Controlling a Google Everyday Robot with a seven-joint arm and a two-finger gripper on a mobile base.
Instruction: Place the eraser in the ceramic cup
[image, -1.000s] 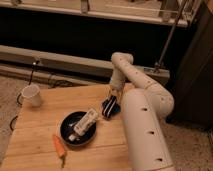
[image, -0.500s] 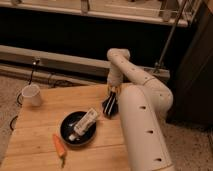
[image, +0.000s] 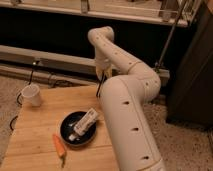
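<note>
Currently the white arm (image: 131, 85) is folded into a tall arch: elbow bent up top, wrist pointed straight down. Gripper (image: 99, 90) is hung over the wooden table's (image: 35, 140) far edge, just behind the black pan (image: 70, 123); it's closed. Ceramic cup (image: 31, 94) is set upright at the far-left corner, well apart from gripper.

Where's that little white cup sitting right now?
In the camera view, the ceramic cup stands at the far left corner of the wooden table, left of the black pan; the claw hangs above its far edge, to the cup's right.
</note>
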